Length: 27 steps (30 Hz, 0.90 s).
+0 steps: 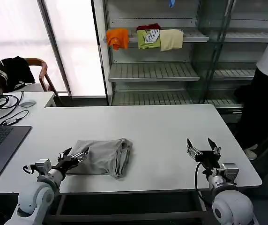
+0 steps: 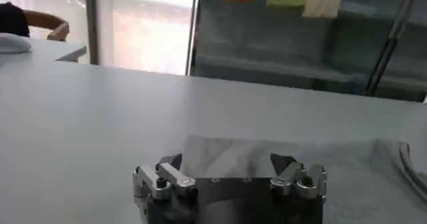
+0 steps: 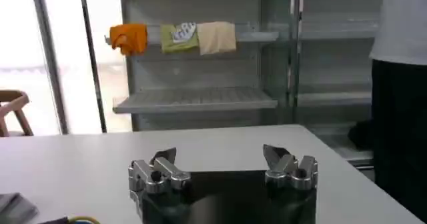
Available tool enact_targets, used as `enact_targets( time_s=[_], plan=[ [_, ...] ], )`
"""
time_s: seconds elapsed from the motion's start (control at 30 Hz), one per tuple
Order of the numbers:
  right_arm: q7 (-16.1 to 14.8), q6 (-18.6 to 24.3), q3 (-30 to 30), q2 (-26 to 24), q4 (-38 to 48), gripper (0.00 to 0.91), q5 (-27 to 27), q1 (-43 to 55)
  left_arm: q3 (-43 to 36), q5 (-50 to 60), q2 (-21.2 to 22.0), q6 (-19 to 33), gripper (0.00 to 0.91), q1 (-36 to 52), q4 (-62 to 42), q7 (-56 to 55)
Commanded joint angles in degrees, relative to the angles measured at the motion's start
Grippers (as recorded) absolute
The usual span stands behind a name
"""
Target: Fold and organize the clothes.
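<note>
Hovering wide open and empty, the left end effector (image 1: 74, 157) sits at the folded shirt's (image 1: 103, 156) near edge, while the right end effector (image 1: 203, 148), likewise open and empty, waits well apart.

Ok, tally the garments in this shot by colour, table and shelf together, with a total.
Grey shirt, folded on the table at the left gripper: 1
Orange garment on the shelf: 1
Green garment: 1
Cream garment: 1
Dark red garment: 1
Black garment on the chair: 1
Total: 6
</note>
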<state>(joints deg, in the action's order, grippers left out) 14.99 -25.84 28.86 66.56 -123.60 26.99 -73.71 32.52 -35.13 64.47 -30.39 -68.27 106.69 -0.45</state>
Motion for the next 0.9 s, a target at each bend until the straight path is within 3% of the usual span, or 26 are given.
enact_targets(
  time_s=[0.03, 0.33, 0.37, 0.4, 0.47, 0.57, 0.6, 0.7, 0.9],
  plan=[
    [0.0, 0.1, -0.1, 0.0, 0.1, 0.907, 0.0, -0.1, -0.6, 1.3, 0.4, -0.1, 0.907, 0.1, -1.6, 0.5],
    [-0.1, 0.1, 0.0, -0.1, 0.0, 0.907, 0.0, 0.0, -0.7, 1.8, 0.6, 0.0, 0.887, -0.1, -2.4, 1.0],
    [-0.1, 0.1, 0.0, -0.1, 0.0, 0.907, 0.0, 0.0, -0.7, 1.9, 0.7, 0.0, 0.826, -0.2, -2.3, 1.0],
    [-0.1, 0.1, 0.0, -0.1, 0.0, 0.907, 0.0, 0.0, -0.8, 1.9, 0.7, 0.0, 0.685, -0.2, -2.3, 1.0],
    [-0.1, 0.1, 0.0, -0.1, -0.1, 0.907, 0.0, 0.0, -1.1, 2.0, 0.9, -0.1, 0.595, -0.2, -2.2, 1.1],
    [-0.1, 0.1, 0.0, 0.0, -0.2, 0.907, 0.0, 0.0, -1.4, 2.2, 1.2, -0.1, 0.373, -0.2, -2.3, 1.1],
    [-0.2, 0.1, 0.0, 0.0, -0.2, 0.907, 0.0, 0.0, -1.5, 2.3, 1.3, 0.0, 0.202, -0.2, -2.4, 1.1],
    [-0.2, 0.2, 0.3, -0.2, -0.1, 0.907, 0.1, -0.2, -1.7, 2.5, 1.7, 0.1, 0.05, -0.2, -2.6, 1.2],
    [-0.3, 0.3, 0.7, -0.4, -0.3, 0.907, 0.4, -0.4, -1.4, 2.5, 1.7, 0.5, 0.02, -0.3, -2.9, 1.4]
  ],
)
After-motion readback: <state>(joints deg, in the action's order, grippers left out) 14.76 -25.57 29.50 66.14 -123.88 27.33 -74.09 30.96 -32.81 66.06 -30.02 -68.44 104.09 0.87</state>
